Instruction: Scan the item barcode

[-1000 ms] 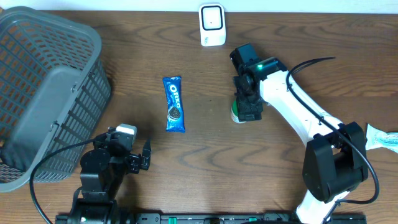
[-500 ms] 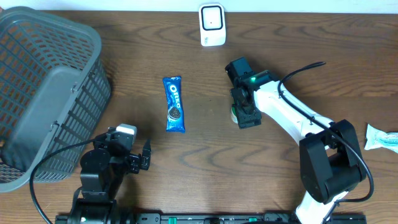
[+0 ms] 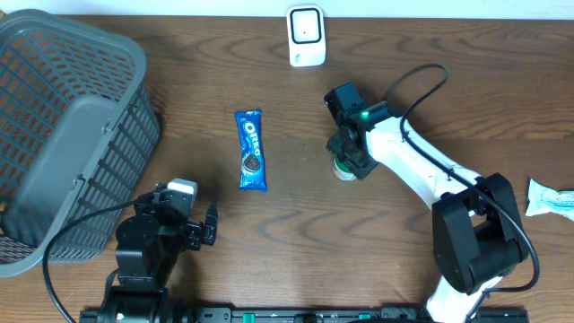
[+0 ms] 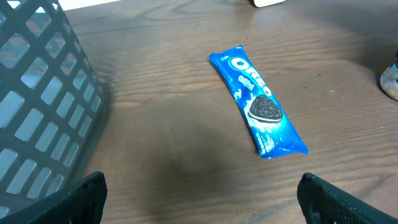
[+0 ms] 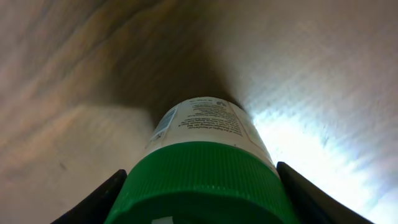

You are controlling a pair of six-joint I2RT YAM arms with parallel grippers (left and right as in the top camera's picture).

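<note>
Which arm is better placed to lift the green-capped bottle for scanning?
Right. The right gripper is over the bottle, fingers flanking the green cap; the left gripper sits open near the basket, far off.

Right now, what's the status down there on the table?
Left gripper jaws open, idle. Right gripper jaws astride green-capped bottle, grip unconfirmed. Oreo pack untouched. Nothing between bottle and scanner.

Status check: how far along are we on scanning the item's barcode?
Early. Done: the right gripper sits over the green-capped bottle, fingers on either side of its cap. In hand: the grasp; I cannot tell whether it grips yet. Left: lift the bottle and show its barcode to the white scanner at the far edge. The left gripper is open and empty.
</note>
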